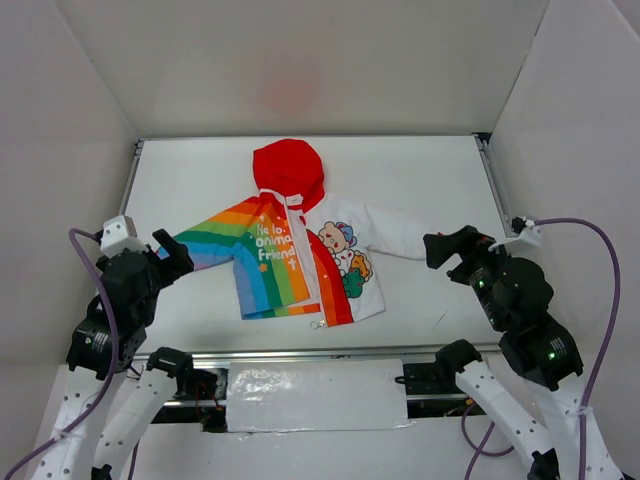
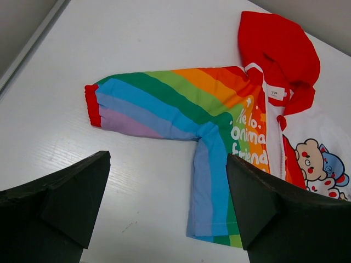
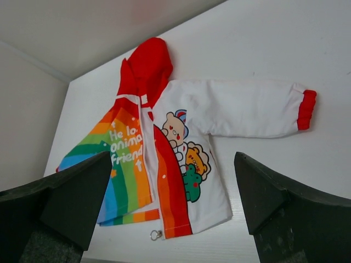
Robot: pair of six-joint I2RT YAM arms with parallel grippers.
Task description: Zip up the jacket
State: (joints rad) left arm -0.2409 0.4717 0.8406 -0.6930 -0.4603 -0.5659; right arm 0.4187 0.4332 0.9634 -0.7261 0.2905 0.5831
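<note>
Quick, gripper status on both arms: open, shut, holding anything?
Left gripper: open, fingers spread wide, holding nothing.
Right gripper: open, fingers spread wide, holding nothing; neither one touches the jacket.

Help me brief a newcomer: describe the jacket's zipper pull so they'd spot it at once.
Find the jacket lying flat on the white table, red hood at the far end. Follow the front opening down to the near hem, between the rainbow half and the animal-print half. The zipper pull sticks out just below it: a small silvery ring, the only metallic bit among the cloth.
</note>
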